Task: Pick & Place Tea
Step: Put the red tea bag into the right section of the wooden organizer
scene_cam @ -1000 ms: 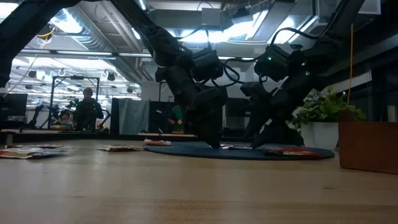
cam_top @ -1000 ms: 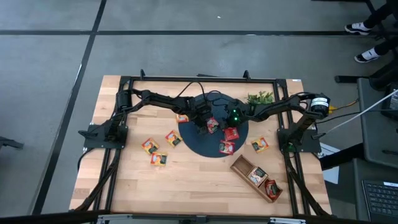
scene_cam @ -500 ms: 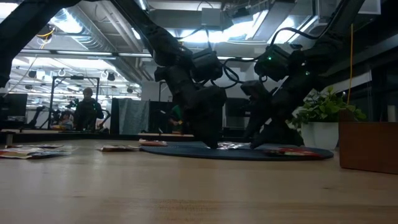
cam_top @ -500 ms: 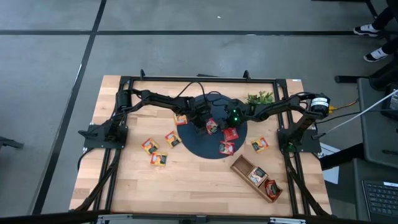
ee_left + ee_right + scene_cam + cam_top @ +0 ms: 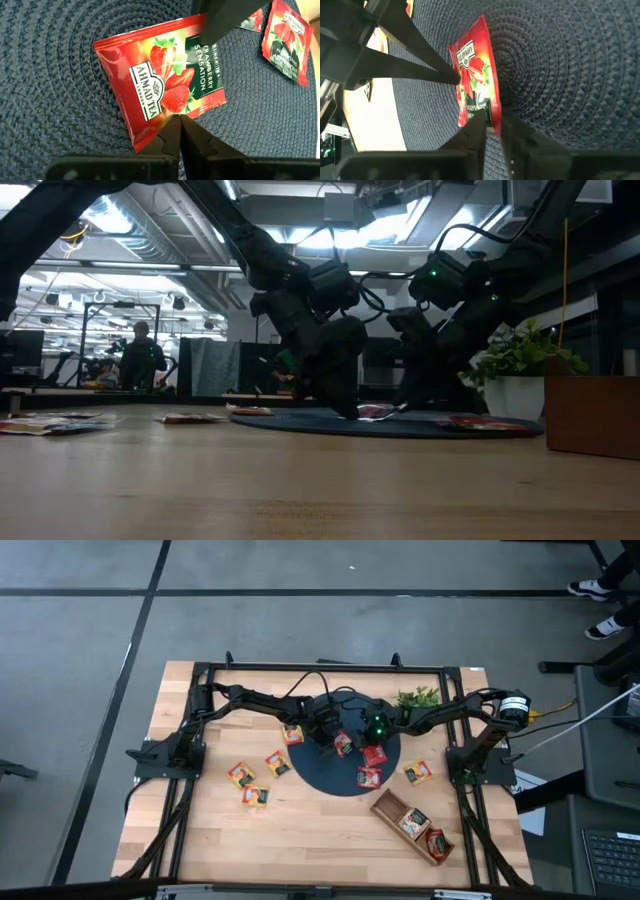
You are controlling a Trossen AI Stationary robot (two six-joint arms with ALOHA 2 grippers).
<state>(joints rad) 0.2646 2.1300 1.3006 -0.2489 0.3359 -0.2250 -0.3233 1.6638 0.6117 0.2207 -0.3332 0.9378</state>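
A red strawberry tea packet (image 5: pixel 343 743) sits over the round dark blue woven mat (image 5: pixel 330 778), between both grippers. My left gripper (image 5: pixel 328 740) reaches in from the table's left and is shut on it. My right gripper (image 5: pixel 358 736) reaches in from the right and is closing on the opposite edge. In the low view the packet (image 5: pixel 375 412) shows just above the mat. Two more red packets (image 5: pixel 373 753) (image 5: pixel 367 777) lie flat on the mat. My left gripper pinches the packet's edge (image 5: pixel 176 116) between its two shut fingers, coming at it low and slanting down from the table's left. The packet (image 5: pixel 160 80) spreads out flat beyond the fingertips. My right gripper is closing on the opposite edge (image 5: pixel 491 127) near a corner between its fingers, slanting down from the table's right. The packet (image 5: pixel 475 85) stretches from it toward the left fingers (image 5: pixel 452 77).
Several packets lie on the wooden table left of the mat (image 5: pixel 240 773) (image 5: pixel 255 795) (image 5: pixel 278 762) (image 5: pixel 292 732), and one to its right (image 5: pixel 417 772). A long wooden tray (image 5: pixel 390 806) holding packets lies near the right front. A small green plant (image 5: pixel 418 697) stands at the far right.
Both grippers have stayed at the mat's middle. In the low view the red packet now shows raised slightly off the mat between them, where before the fingers reached down to the mat.
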